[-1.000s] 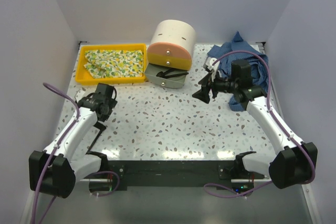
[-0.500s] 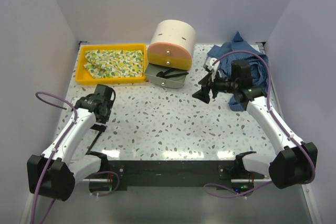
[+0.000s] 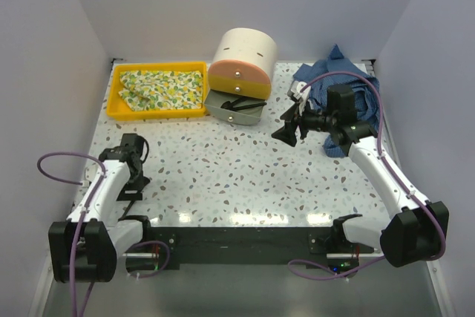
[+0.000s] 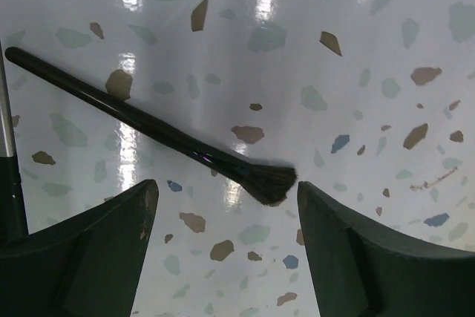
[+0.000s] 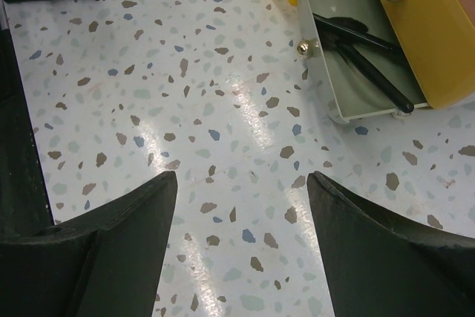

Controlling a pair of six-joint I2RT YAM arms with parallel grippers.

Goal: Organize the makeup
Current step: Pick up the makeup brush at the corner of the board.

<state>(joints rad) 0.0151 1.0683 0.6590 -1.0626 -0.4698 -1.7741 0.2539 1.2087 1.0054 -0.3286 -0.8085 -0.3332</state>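
The left gripper (image 4: 224, 192) is hovering low over the speckled surface (image 4: 356, 50) with its fingers (image 4: 89, 250) spread. A thin dark brush (image 4: 148, 120) is lying flat beneath them, its bristle head sitting between the fingertips without being pinched. The right gripper (image 5: 241, 183) is hanging with fingers spread around nothing, near the open grey-green drawer (image 5: 334, 90) of the round-topped organizer (image 3: 241, 53), where dark brushes (image 5: 371, 70) are lying.
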